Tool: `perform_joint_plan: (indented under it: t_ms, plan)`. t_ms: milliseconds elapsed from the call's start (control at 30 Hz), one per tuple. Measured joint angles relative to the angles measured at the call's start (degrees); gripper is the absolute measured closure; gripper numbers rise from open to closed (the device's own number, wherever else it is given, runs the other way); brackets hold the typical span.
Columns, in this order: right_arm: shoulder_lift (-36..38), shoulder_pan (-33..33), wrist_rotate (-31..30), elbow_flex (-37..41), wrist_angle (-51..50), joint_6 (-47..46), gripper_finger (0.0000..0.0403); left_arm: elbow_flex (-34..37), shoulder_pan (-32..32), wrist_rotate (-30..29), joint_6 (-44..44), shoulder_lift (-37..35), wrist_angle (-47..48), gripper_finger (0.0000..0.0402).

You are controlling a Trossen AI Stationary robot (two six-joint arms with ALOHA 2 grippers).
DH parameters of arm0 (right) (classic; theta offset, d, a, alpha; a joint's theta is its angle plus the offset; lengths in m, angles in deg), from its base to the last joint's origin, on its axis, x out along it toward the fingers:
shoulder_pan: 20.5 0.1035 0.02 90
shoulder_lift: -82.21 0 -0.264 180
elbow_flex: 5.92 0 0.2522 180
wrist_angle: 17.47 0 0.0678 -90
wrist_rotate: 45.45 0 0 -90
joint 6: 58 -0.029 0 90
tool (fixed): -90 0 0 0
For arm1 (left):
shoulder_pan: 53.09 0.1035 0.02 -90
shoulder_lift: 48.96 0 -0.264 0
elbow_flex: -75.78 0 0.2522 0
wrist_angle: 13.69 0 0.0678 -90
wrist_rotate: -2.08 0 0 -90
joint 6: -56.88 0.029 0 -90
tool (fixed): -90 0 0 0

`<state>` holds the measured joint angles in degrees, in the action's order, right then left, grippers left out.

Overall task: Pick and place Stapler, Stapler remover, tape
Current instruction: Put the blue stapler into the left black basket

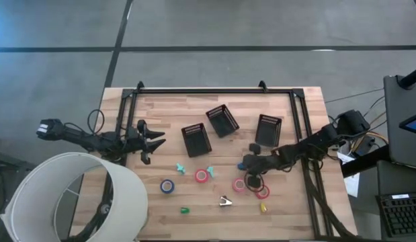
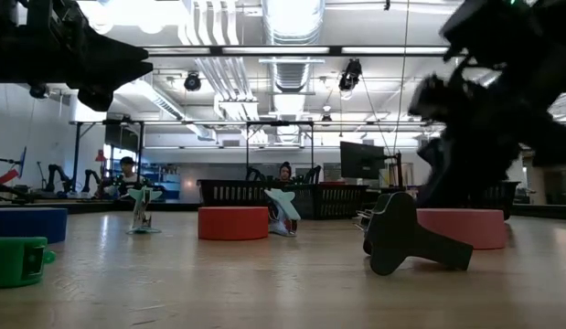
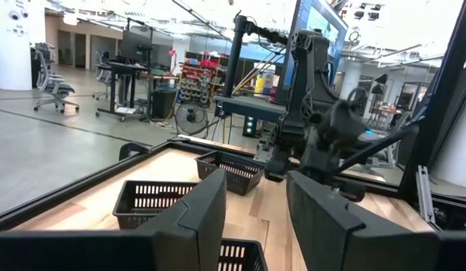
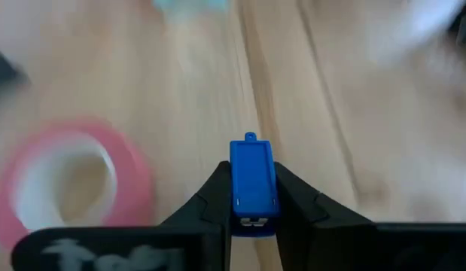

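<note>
My right gripper [image 1: 246,163] is shut on a small blue stapler [image 4: 252,183], over the table's right-middle and beside a pink tape roll [image 4: 67,188]. On the wood lie a blue tape [image 1: 167,186], a red tape [image 1: 201,176], the pink tape [image 1: 239,185] and another red one [image 1: 262,192], each flat on its side. Two teal staple removers [image 1: 181,167] [image 1: 210,170] stand nearby. My left gripper [image 1: 151,141] waits open at the table's left, touching nothing. My right gripper pinches the blue stapler by its two long sides [image 4: 240,197] between both fingers [image 4: 293,203]. The stapler lies along the fingers, with its free end [image 4: 251,147] sticking out past their tips. It appears clear of the wood, above the table.
Three black mesh bins [image 1: 196,140] [image 1: 222,120] [image 1: 268,130] sit toward the far side. A black object [image 2: 411,238] lies by the pink tape. A green piece [image 1: 185,210], a yellow piece [image 1: 263,208] and a small clip [image 1: 225,201] lie near the front. A white cylinder [image 1: 73,198] overlaps the near-left corner.
</note>
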<state>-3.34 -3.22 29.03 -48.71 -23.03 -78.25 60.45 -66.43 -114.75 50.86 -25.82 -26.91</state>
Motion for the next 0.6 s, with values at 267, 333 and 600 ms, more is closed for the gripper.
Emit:
perform_joint_plan:
  t_ms: [267, 333, 600]
  plan:
    - [-1.92, -5.93, -7.95, -9.47, 14.06, 13.90, 0.0347, 0.00, 0.00, -0.01, 1.08, 0.00, 0.00, 0.0257]
    - [-4.15, -8.26, -8.30, -12.92, 13.90, 16.26, 0.0342, 0.00, -0.02, -0.02, 1.31, 0.00, 0.00, 0.0257]
    - [-19.61, -16.32, -1.15, -29.58, 12.40, 14.92, 0.0325, 0.00, 0.00, -0.02, 1.20, 0.00, 0.00, 0.0257]
